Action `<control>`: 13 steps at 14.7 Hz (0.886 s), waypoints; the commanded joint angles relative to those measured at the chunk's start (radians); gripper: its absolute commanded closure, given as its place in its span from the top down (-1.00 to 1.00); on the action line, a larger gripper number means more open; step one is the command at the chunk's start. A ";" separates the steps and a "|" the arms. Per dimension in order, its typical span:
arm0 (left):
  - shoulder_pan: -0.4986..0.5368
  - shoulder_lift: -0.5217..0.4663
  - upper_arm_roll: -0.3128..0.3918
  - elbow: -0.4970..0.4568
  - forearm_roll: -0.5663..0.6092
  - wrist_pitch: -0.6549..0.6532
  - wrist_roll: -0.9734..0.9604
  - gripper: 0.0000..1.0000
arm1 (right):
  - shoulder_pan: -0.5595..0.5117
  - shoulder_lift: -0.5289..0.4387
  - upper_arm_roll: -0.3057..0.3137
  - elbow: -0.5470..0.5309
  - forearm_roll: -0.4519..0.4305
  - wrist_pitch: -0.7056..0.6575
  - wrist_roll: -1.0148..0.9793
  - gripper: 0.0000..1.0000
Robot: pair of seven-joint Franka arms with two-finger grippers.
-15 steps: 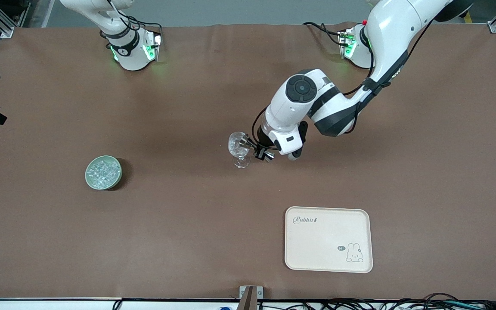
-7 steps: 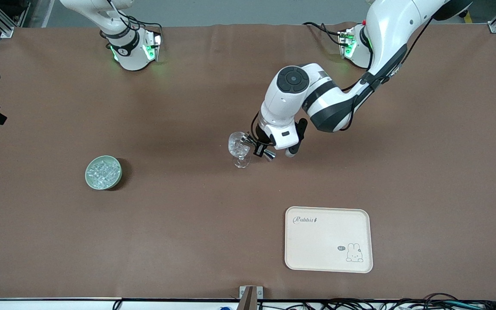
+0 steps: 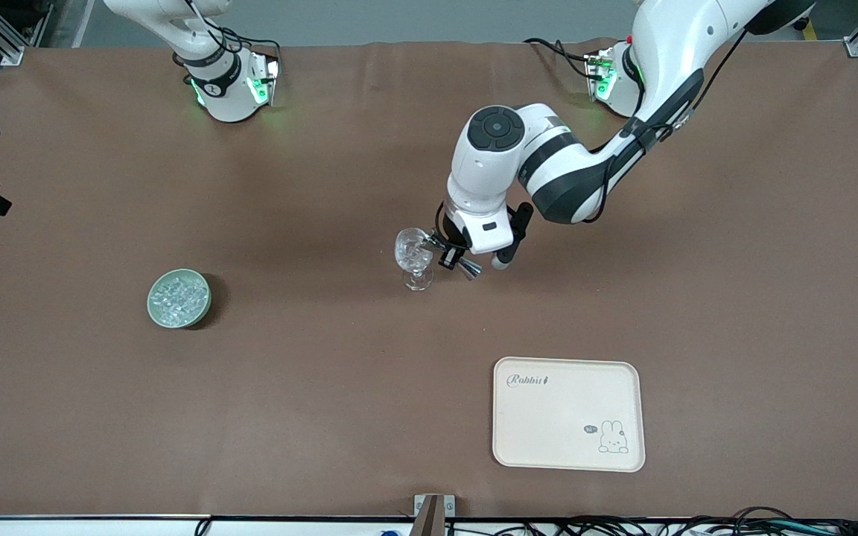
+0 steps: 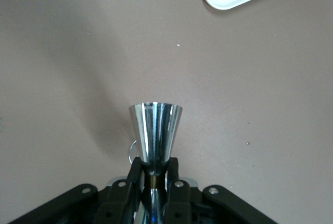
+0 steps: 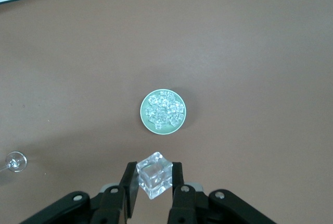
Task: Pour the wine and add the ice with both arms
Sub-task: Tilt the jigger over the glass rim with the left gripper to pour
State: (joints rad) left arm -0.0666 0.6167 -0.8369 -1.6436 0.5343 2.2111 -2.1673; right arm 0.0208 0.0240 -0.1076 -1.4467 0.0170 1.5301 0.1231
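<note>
left tool (image 3: 453, 260) up over the middle of the worktop (image 3: 325, 387), clamped on the waist of a steel jigger (image 4: 155, 136), tipped beside the bowl of the clear goblet (image 3: 414, 257). goblet upright on the worktop, about midway between the two arms' ends. jigger's mouth facing away from the left wrist camera, contents not visible.

right tool (image 5: 152, 187) high above the worktop, at the left edge of the front view, pinching one clear ice cube (image 5: 154, 174) between its fingers (image 5: 130, 185). directly below in the right wrist view: green bowl (image 3: 179, 298) heaped with more ice (image 3: 177, 296), sitting toward the right arm's end of the worktop, well apart from the goblet.

cream rabbit tray (image 3: 548, 447) lying nearer the front camera than the goblet, toward the left arm's end.
</note>
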 commanded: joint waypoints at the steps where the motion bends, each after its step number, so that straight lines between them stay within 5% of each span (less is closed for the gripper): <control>1: -0.005 -0.020 -0.007 0.010 0.026 -0.030 -0.023 -0.99 | -0.008 -0.003 -0.006 0.002 0.037 0.004 -0.017 -0.98; 13: 0.014 -0.023 -0.022 0.019 -0.071 -0.021 -0.051 -0.99 | -0.010 -0.003 -0.006 0.000 0.040 0.004 -0.017 -0.98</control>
State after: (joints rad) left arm -0.0586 0.6165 -0.8556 -1.6246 0.5090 2.2026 -2.2118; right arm 0.0195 0.0240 -0.1133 -1.4467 0.0326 1.5307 0.1222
